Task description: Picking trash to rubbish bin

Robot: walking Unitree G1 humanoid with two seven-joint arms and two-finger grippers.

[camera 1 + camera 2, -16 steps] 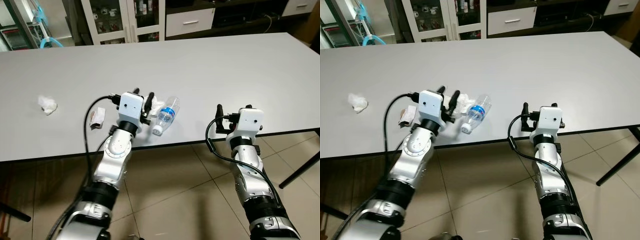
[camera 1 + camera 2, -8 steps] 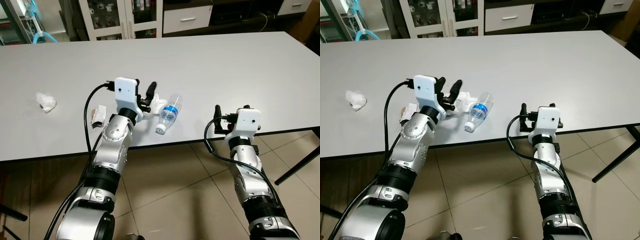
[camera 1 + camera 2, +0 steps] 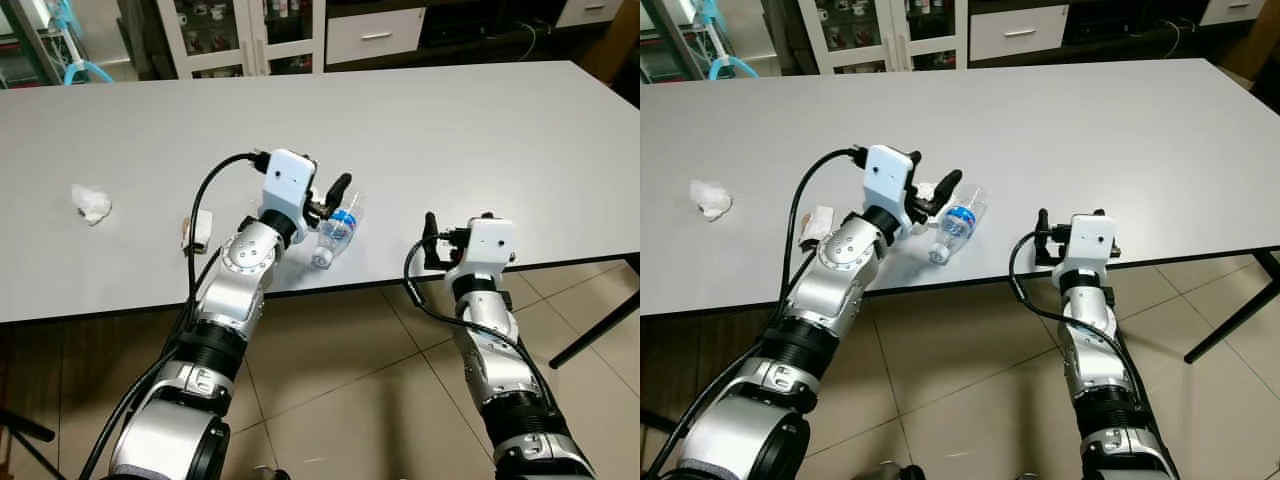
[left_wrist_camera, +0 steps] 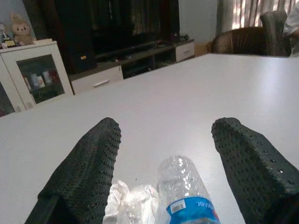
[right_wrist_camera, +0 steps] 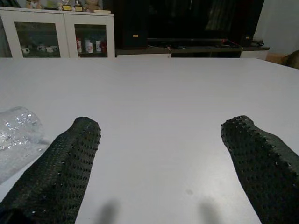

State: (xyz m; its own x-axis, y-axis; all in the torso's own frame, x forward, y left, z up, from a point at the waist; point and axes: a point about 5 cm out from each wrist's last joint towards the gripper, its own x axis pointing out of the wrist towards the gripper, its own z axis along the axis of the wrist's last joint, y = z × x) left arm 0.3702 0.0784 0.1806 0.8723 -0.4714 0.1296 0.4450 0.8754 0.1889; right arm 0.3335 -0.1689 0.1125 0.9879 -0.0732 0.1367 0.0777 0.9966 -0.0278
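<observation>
Left gripper [image 4: 163, 158], fingers spread, straddles the bottle [image 3: 336, 233], lying cap toward the table's [image 3: 480, 130] near edge; right gripper [image 5: 163, 158] open, farther.

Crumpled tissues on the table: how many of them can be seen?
2. One crumpled tissue lies far out on the robot's left side of the table. The other lies beside the plastic bottle, between the left gripper fingers. More may be hidden behind the arm.

Spread fingers [image 4: 88, 172] flanking bottle [image 4: 187, 196]

Silver jointed arms, white wrist boxes, looping black cables.
</observation>
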